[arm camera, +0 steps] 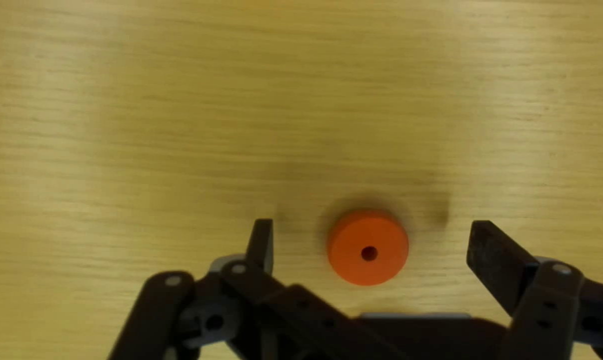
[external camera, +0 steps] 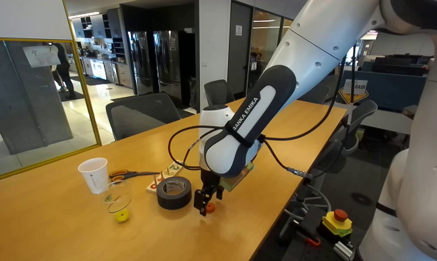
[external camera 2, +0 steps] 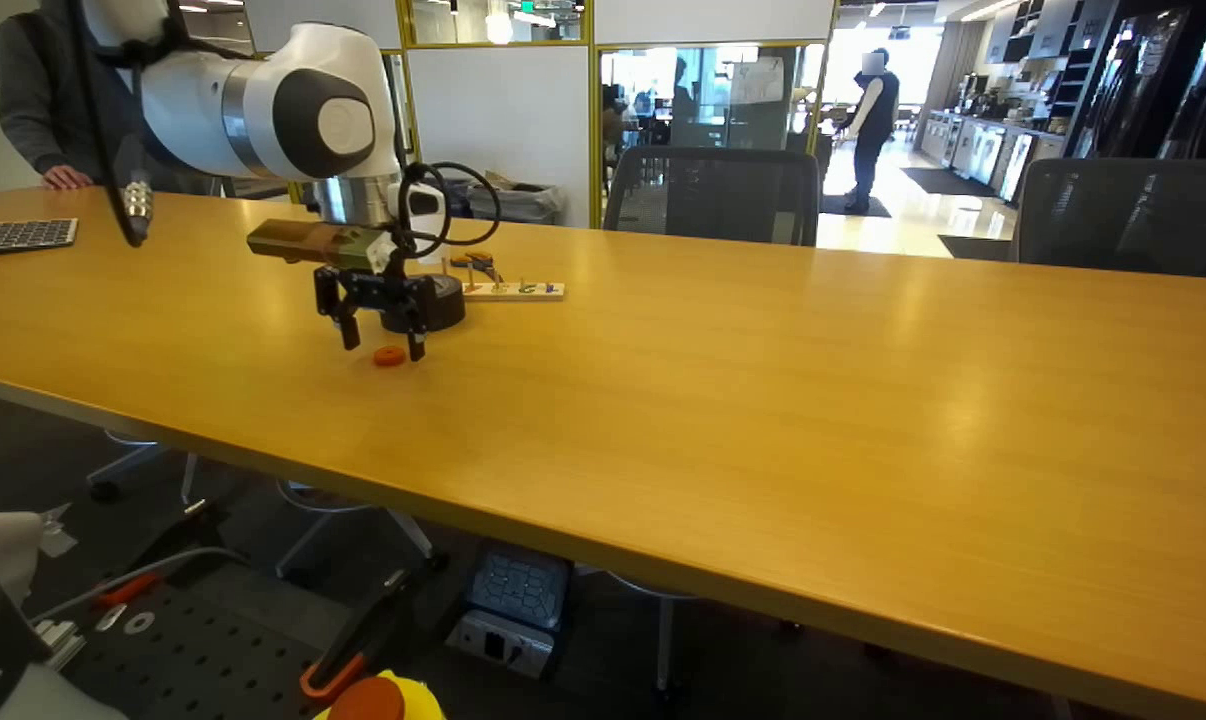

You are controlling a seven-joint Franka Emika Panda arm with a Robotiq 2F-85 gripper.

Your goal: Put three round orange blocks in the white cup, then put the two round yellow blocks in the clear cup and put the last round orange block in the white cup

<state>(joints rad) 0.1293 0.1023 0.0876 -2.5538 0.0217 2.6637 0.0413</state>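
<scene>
Claw astride orange block, tape roll between it and white cup

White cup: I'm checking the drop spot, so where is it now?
In an exterior view, the white cup stands at the picture's left, behind the clear cup and beside the scissors.

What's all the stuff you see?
Table: one, tan, centre
White cup: one, white, on table
Clear cup: one, colourless, beside white cup
Yellow block: one visible, yellow, in or beside clear cup, unclear
Orange block: one visible, orange, on table
Tape roll: one, black, on table
Scissors: one, orange and black, on table
Pegboard: one, pale wood, on table
Keyboard: one, dark, on table
Chairs: several, dark, around table
People: at least two, dark clothes, background
Fridges: two, dark, background
Stop button: one, red and yellow, beside table
Gripper: one, black, open above orange block
Arm: one, mostly white, over table
</scene>
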